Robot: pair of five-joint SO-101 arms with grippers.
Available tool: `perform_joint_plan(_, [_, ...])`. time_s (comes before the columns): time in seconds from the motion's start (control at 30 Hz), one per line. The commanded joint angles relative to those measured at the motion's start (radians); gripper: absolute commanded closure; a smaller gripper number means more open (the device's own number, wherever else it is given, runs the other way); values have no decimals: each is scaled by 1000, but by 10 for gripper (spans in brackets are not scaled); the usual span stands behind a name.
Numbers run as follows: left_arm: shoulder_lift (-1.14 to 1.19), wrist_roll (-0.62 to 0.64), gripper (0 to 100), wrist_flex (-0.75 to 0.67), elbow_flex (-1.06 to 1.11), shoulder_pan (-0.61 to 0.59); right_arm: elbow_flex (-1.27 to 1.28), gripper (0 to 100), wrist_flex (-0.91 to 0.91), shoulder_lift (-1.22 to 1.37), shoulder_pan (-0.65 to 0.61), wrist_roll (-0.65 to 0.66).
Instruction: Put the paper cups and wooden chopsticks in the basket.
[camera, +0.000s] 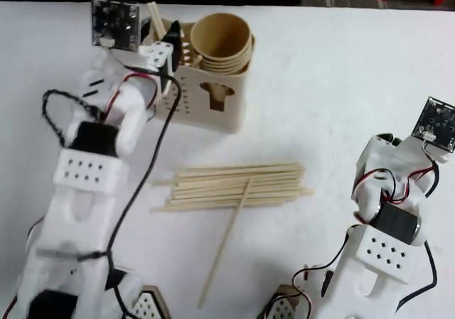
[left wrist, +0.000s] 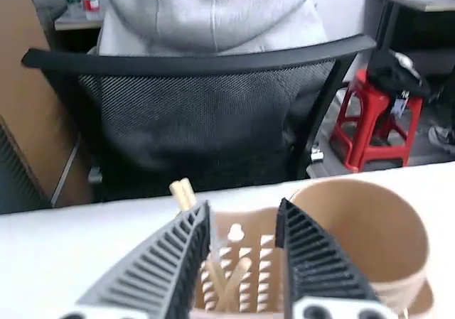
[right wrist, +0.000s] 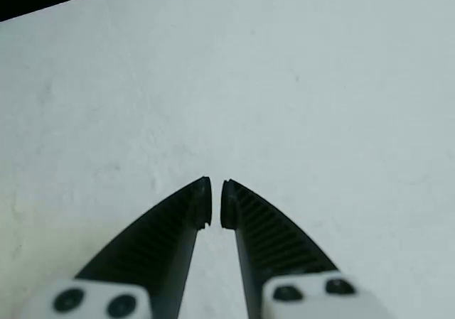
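Observation:
A beige perforated basket (camera: pixel 213 99) stands at the back of the table with a stack of paper cups (camera: pixel 221 40) inside. Chopsticks (camera: pixel 155 17) lean in its left part. My left gripper (camera: pixel 165 49) hangs over that left part, open; in the left wrist view its fingers (left wrist: pixel 181 251) straddle chopsticks (left wrist: pixel 226 285) lying in the basket (left wrist: pixel 249 255), beside the paper cups (left wrist: pixel 370 237). A bundle of wooden chopsticks (camera: pixel 234 187) lies mid-table, with one loose chopstick (camera: pixel 224 244) slanting toward the front. My right gripper (right wrist: pixel 215 202) is shut over bare table.
The right arm (camera: pixel 391 212) rests at the table's right side, apart from the chopsticks. White tabletop (camera: pixel 341 84) stretches between basket and right arm. Behind the table, in the left wrist view, are a black mesh chair (left wrist: pixel 206 113) and a red stool (left wrist: pixel 373 120).

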Motion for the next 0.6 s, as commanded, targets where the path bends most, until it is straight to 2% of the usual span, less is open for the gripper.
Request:
perform_joint_plan(0.0, [-180, 2, 840, 155, -61, -18, -3, 957, -18, -21, 2, 2])
perform_joint_plan(0.2, [-364, 2, 976, 316, -37, -84, 0, 957, -12, -19, -58, 2])
perform_joint_plan(0.4, [-490, 2, 977, 334, 175, -162, -8, 955, 30, -19, -116, 23])
perform_joint_plan(0.57, [-604, 2, 976, 333, 394, -234, -51, 942, 176, -18, -298, 101])
